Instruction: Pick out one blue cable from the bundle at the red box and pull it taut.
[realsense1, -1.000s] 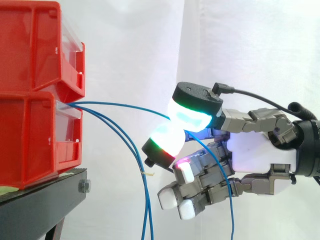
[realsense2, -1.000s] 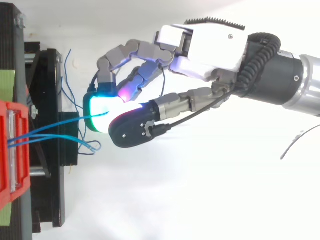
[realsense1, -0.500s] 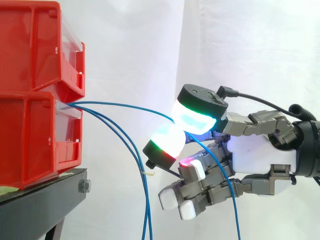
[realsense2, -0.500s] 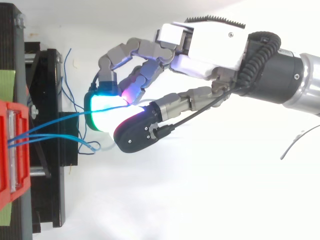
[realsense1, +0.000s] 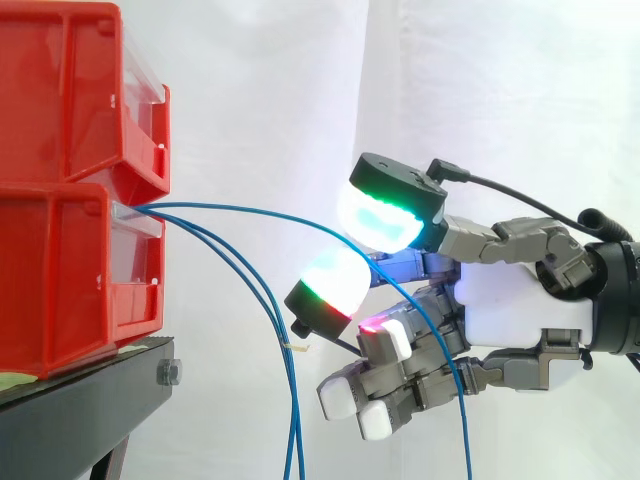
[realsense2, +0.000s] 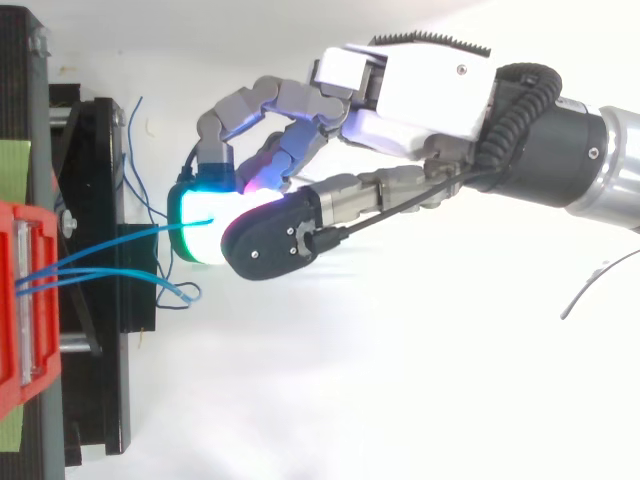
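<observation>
Thin blue cable (realsense1: 250, 213) leaves the front edge of the lower glossy red plastic bin (realsense1: 60, 280) and arcs slack through the gap between the hand's (realsense1: 510, 300) rounded glowing pads (realsense1: 380, 215). The pads are parted and grip nothing. 2 other cables (realsense1: 292, 420) droop past the black stand (realsense1: 90, 395).

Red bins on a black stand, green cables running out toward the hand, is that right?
No: the side view shows blue cables, not green. The red bins do sit on a black stand, with cables running toward the hand.
</observation>
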